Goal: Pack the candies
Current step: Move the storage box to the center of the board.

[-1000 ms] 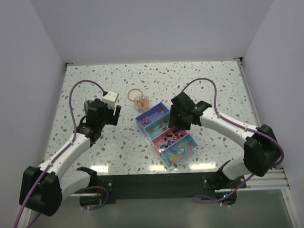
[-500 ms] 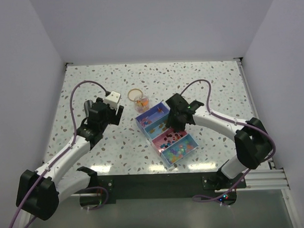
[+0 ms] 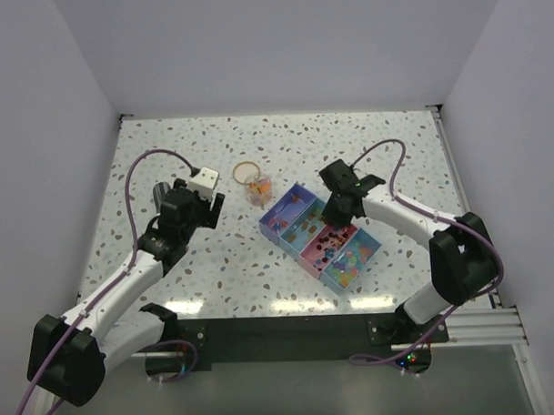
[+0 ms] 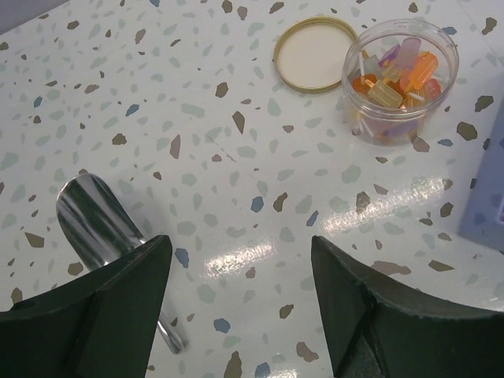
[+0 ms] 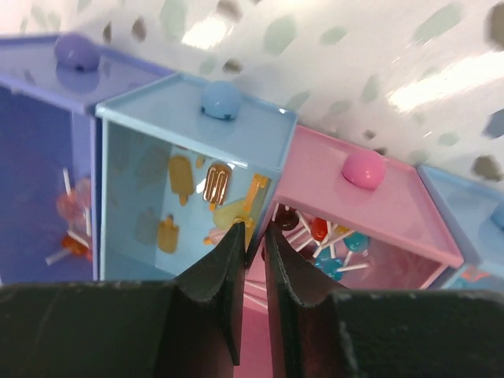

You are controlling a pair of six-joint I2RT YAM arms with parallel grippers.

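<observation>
The candies lie in a box (image 3: 286,212) of purple, light blue and pink compartments, right of centre. In the right wrist view, amber ice-lolly candies (image 5: 216,185) sit in the light blue compartment and tiny lollipops (image 5: 335,236) in the pink one. My right gripper (image 3: 336,216) (image 5: 253,236) is shut on the box wall between those two compartments. My left gripper (image 3: 200,207) (image 4: 240,307) is open and empty over bare table. A metal scoop (image 4: 98,224) lies just beside its left finger.
A small clear round jar (image 4: 402,79) (image 3: 256,185) holding orange and yellow sweets stands open behind the box. Its tan lid (image 4: 315,43) (image 3: 247,170) lies flat next to it. White walls enclose the speckled table (image 3: 394,158) on three sides.
My right gripper has dragged the box to the right and turned it a little. The left arm has barely moved.
</observation>
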